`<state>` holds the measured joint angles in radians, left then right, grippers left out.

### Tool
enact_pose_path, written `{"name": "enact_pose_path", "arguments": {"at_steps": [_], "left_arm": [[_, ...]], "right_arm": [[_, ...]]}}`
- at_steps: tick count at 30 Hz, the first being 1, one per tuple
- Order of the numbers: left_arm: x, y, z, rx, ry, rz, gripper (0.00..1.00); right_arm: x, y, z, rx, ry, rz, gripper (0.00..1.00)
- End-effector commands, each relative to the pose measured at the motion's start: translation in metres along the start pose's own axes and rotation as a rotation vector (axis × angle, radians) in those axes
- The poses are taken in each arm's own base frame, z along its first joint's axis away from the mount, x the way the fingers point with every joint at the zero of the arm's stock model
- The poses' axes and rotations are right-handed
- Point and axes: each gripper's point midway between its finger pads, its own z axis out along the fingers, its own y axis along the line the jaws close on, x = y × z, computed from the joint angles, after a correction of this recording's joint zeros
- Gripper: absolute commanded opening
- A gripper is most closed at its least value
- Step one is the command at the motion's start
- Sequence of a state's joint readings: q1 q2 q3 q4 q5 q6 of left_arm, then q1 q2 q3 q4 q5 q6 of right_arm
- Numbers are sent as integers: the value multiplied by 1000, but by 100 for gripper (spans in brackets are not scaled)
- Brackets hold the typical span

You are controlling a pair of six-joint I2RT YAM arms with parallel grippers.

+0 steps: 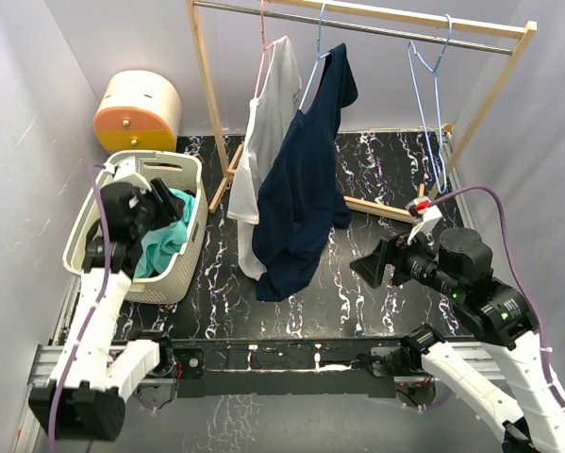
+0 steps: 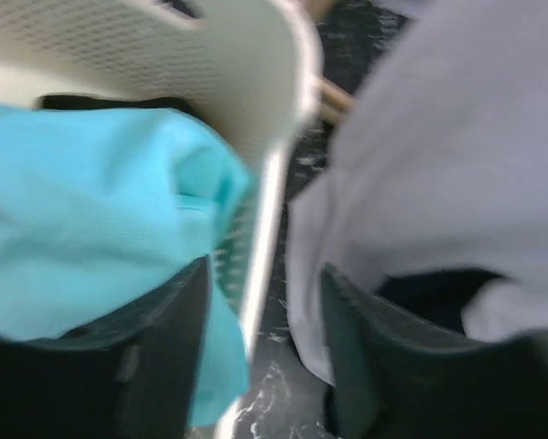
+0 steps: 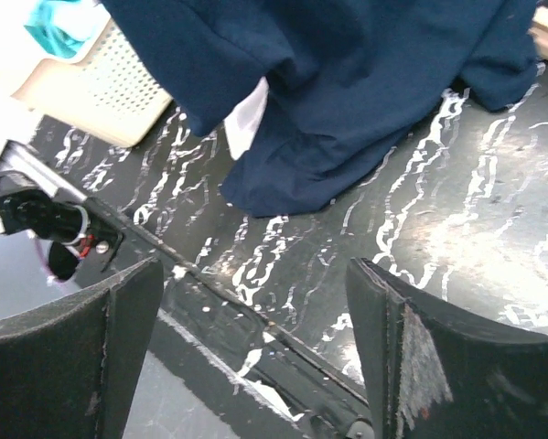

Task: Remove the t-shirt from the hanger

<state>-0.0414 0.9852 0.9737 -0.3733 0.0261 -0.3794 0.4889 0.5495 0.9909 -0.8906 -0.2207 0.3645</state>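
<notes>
T-shirt — navy — covers most of the hanger.

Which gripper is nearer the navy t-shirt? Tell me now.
Right. The right gripper faces the lower part of the navy t-shirt, apart from it; the left gripper is over the laundry basket, beyond the white shirt.

A cream perforated laundry basket stands at the left of the top view, holding a teal cloth. A cream-and-orange cylindrical container lies at upper left. A wooden rack stands on the black marbled table.
</notes>
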Motion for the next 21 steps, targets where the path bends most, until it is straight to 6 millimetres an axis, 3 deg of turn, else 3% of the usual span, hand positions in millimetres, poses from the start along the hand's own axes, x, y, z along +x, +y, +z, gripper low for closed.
{"name": "enact_pose_path", "arguments": {"at_steps": [1,3,5,7,8,9,11,13,17,21], "left_arm": [[0,-82,-40,513,-91,15,31],[12,-92,-47,604,-66,22,0],[23,-98,-51,661,-34,31,0],[28,-102,-55,696,-28,56,0],[28,-103,-56,699,-33,68,0],[28,-104,-57,702,-41,79,7],[29,-107,-60,721,-48,85,33],[34,-110,-58,744,-38,70,46],[49,-106,-46,735,19,38,53],[61,-104,-38,737,51,30,53]], "right_arm": [[-21,32,4,-162,-23,-58,72],[-27,38,9,-191,-7,-68,51],[-39,44,13,-209,-6,-80,33],[-56,51,16,-222,-30,-92,30],[-65,54,17,-228,-44,-99,30],[-76,58,18,-235,-63,-107,31],[-97,67,19,-252,-93,-114,39],[-116,77,23,-283,-117,-119,52],[-155,96,36,-342,-167,-144,60],[-203,98,54,-287,-225,-140,71]]}}
